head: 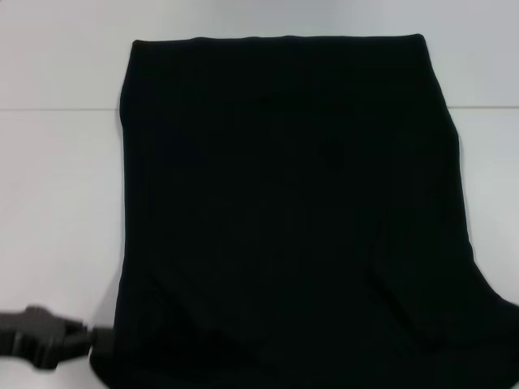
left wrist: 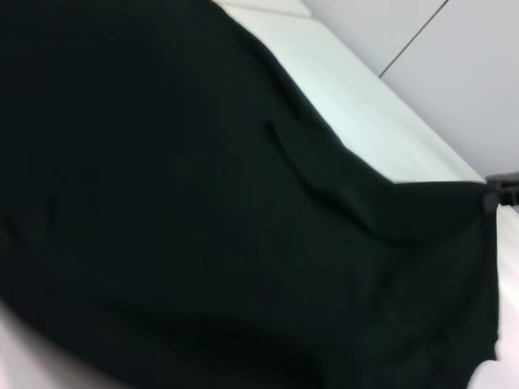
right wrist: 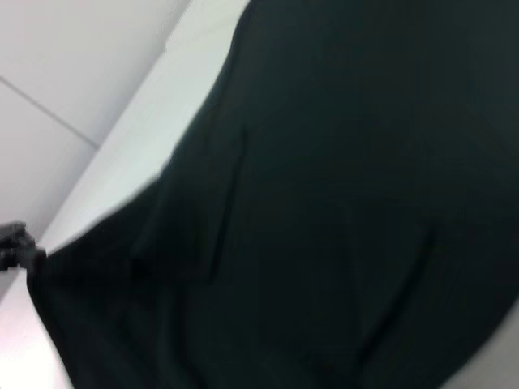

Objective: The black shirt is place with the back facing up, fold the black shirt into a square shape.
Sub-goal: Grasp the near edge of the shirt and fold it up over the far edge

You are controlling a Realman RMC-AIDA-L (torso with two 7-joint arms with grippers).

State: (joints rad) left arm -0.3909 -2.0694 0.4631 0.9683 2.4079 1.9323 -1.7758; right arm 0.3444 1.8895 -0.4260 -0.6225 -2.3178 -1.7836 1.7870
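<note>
Dark grey metal of the left gripper (head: pixel 89 340) shows at the near left edge of the head view, its tip touching the near left corner of the large plain black soft-fabric shirt (head: pixel 292 211); it is clenched on the cloth. The right wrist view shows that same gripper (right wrist: pixel 20 247) at a pulled-out corner of the shirt (right wrist: pixel 324 211). In the left wrist view the right gripper (left wrist: pixel 503 190) sits at the opposite near corner of the shirt (left wrist: pixel 203 211), and it is clenched on the cloth too; the head view does not show it. The shirt is spread out, its far part on the flat white table (head: pixel 57 203) and its near end held up by the grippers, wider at the near end, where soft creases run diagonally, and narrowing towards a straight far edge. No lettering shows on its upper side.
</note>
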